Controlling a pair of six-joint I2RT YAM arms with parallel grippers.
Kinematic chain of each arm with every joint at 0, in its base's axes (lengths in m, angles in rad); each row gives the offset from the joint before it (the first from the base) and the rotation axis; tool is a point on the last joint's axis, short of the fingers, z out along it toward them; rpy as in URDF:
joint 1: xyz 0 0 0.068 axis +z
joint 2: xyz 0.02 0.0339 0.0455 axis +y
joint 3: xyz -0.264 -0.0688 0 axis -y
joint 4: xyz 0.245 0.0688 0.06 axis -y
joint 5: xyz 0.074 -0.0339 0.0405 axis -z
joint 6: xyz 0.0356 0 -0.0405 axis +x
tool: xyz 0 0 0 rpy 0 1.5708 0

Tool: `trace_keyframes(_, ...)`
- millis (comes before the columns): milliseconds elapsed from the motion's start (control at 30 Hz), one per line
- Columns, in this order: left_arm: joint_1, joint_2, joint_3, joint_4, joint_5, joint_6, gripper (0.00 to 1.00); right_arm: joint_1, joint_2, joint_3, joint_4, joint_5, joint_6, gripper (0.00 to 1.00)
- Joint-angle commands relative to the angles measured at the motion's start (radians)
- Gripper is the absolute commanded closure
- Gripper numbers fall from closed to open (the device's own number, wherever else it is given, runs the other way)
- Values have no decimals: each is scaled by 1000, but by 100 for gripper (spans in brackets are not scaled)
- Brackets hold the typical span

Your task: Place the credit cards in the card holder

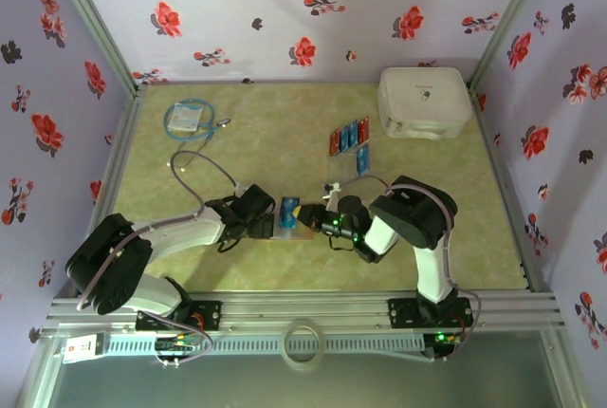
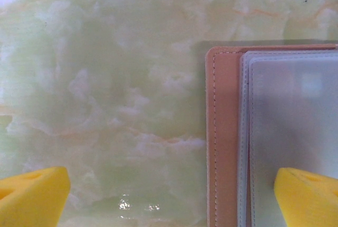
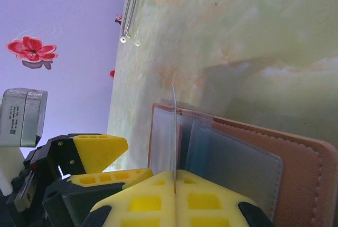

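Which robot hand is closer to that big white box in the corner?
Right. The right hand sits nearer the robot and left of the white box; the left hand is even further left.

right tool (image 3: 175, 178): yellow fingers pressed together on a thin credit card (image 3: 173, 126), held nearly flat | card holder (image 3: 296, 169): reddish-brown, unfolded on green marbled tabletop (image 3: 237, 26), greyish clear pockets showing; card is before its left edge, contact unclear | left tool (image 3: 134, 159): yellow fingers spread apart, just left of the holder
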Motion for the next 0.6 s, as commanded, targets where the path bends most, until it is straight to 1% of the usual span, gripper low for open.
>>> trace_keyframes(0, -8, 15, -15, -23, -31, -21, 0, 15, 17, 0, 27, -8, 16, 100)
trace_keyframes(567, -8, 15, -18, -20, -31, -18, 0, 39, 17, -42, 2, 12, 25, 100)
